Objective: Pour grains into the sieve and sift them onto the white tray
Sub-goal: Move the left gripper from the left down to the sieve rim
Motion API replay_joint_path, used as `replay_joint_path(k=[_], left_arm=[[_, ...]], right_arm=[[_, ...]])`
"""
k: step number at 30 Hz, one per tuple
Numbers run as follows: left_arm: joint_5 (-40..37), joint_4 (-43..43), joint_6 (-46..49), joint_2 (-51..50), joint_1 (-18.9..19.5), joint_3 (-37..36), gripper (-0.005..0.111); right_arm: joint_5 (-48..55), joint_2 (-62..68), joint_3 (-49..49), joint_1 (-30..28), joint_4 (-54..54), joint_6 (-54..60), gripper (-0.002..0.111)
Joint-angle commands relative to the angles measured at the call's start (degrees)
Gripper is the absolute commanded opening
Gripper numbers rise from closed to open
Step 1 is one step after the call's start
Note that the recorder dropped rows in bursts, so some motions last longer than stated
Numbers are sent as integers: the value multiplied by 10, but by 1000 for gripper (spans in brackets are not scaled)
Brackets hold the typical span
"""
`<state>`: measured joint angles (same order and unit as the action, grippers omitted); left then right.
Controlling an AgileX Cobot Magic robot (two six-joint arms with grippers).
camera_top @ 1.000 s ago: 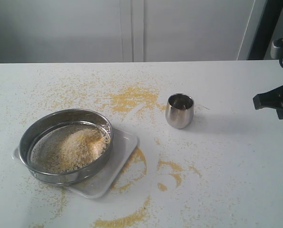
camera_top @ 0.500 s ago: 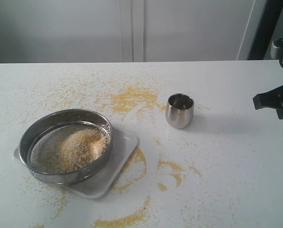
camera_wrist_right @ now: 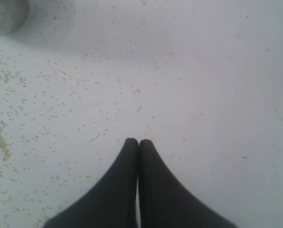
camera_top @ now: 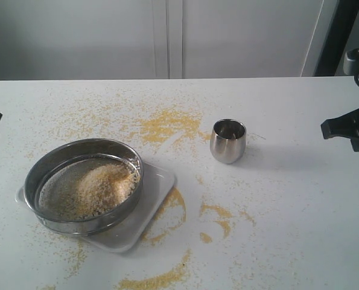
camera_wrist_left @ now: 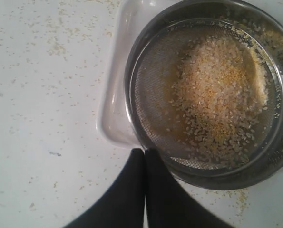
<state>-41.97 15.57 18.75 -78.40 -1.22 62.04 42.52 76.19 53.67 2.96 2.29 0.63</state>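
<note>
Item 1: sieve point(camera_top: 76, 151). A round steel ring with a fine mesh bottom, sitting level on the white tray point(camera_top: 157, 183). It covers most of the tray and overhangs it on the side away from the steel cup point(camera_top: 228, 141). One tray corner and a strip of rim show bare on the cup side.

Item 2: grains point(camera_wrist_left: 217, 95). These lie inside the sieve as a low heap of whitish rice-like kernels mixed with fine yellow meal. The heap sits toward the cup side of the mesh, and the opposite part of the mesh shows grey.

Item 3: steel cup. It stands upright on the surface point(camera_top: 288, 211), well apart from the sieve. I cannot tell what it holds.

Item 4: loose yellow meal point(camera_top: 164, 125). It is scattered on the surface around the sieve, with a thick patch between sieve and cup and curved streaks just beside the tray's bare corner.

Item 5: left claw point(camera_wrist_left: 144, 151). Its tips are pressed together with nothing between them. I see them poised above the sieve's outer rim and the tray edge, on the side away from the cup, touching neither.

Item 6: right claw point(camera_wrist_right: 139, 141). Its tips are pressed together and pinch nothing. It hangs over speckled surface beyond the cup, well apart from the sieve.
</note>
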Motion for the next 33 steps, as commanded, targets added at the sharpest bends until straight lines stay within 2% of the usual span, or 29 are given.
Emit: replay_joint_path(k=[1, 3, 4, 5, 7, 9, 11, 15, 33], left_arm=[[10, 11, 13, -59, -41, 27, 0], [-4, 3, 15, -87, -48, 42, 6], [-14, 3, 19, -106, -48, 54, 17], [-15, 3, 19, -113, -48, 58, 23], [-8, 3, 23, -134, -48, 74, 57], [-8, 3, 31, -151, -48, 92, 75], [-9, 9, 29, -171, -48, 110, 75], [0, 7, 40, -214, -48, 137, 64], [45, -12, 83, -319, -48, 161, 64]], right_arm=[[-6, -4, -1, -1, 2, 7, 0], [-6, -4, -1, -1, 2, 7, 0], [-6, -4, -1, -1, 2, 7, 0], [-6, -4, -1, -1, 2, 7, 0], [-6, -4, -1, -1, 2, 7, 0], [-6, -4, -1, -1, 2, 7, 0], [-6, -4, -1, -1, 2, 7, 0], [-6, -4, -1, -1, 2, 7, 0], [-6, -4, -1, -1, 2, 7, 0]])
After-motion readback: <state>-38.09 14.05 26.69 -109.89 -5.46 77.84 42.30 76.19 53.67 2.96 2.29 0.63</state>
